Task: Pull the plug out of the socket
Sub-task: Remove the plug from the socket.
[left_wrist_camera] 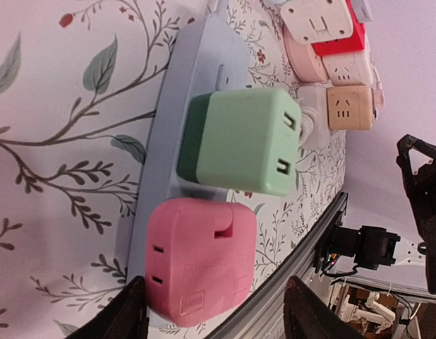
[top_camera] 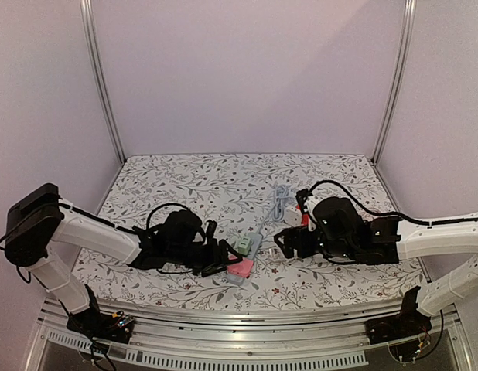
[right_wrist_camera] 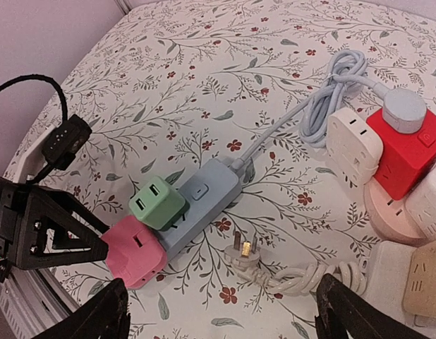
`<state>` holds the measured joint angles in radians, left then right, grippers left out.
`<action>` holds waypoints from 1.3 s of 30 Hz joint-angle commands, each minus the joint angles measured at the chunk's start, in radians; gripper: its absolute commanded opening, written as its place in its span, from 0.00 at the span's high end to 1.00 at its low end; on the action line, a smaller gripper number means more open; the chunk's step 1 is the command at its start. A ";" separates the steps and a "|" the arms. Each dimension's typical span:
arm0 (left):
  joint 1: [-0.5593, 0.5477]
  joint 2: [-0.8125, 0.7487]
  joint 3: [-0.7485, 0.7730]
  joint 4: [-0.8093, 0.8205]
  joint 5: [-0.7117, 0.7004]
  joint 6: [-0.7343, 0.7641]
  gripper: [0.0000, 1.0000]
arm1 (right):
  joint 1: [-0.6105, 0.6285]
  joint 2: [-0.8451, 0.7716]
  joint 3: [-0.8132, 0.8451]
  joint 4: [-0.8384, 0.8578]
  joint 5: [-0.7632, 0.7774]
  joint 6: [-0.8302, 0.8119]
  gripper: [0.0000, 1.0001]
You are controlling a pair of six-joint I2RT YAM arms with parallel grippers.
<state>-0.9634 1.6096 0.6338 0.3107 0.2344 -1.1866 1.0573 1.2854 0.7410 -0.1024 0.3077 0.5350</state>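
Robot lab test cell. Evidence: 2 arms, left arm (top_camera: pixel 92 232) and right arm (top_camera: pixel 440 236), mounted on an aluminium rail (top_camera: pixel 247 318) at the near edge. Bare pale wall panels (top_camera: pixel 247 77) in metal uprights (top_camera: pixel 102 85) box in 3 sides. Floral cloth (top_camera: pixel 216 174) as work surface. Loose black cable (top_camera: pixel 343 185) loops off the right arm. Left wrist view shows a black mount with wires (left_wrist_camera: pixel 362 247) past the edge.

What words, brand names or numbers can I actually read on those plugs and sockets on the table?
Pink plug: a raised line of lettering and a small framed logo on its side, both too blurred to read.
Green plug: no text visible.
Grey power strip: no text visible.
Red socket block: no text visible.
Nothing in any view reads clearly.
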 commanded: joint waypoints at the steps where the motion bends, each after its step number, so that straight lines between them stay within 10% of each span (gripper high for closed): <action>1: -0.019 -0.050 -0.005 0.000 -0.010 -0.003 0.36 | -0.002 0.017 0.005 0.020 -0.017 -0.011 0.10; 15: -0.026 -0.087 0.024 0.002 -0.018 -0.008 0.36 | 0.049 0.140 0.064 0.093 -0.176 -0.153 0.33; 39: -0.028 -0.055 -0.016 -0.016 -0.002 -0.016 0.24 | 0.080 0.227 0.061 0.168 -0.152 -0.152 0.28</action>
<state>-0.9756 1.5055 0.6067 0.2630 0.2024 -1.2011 1.1320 1.5059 0.8104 0.0368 0.1436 0.3584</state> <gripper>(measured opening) 0.762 0.718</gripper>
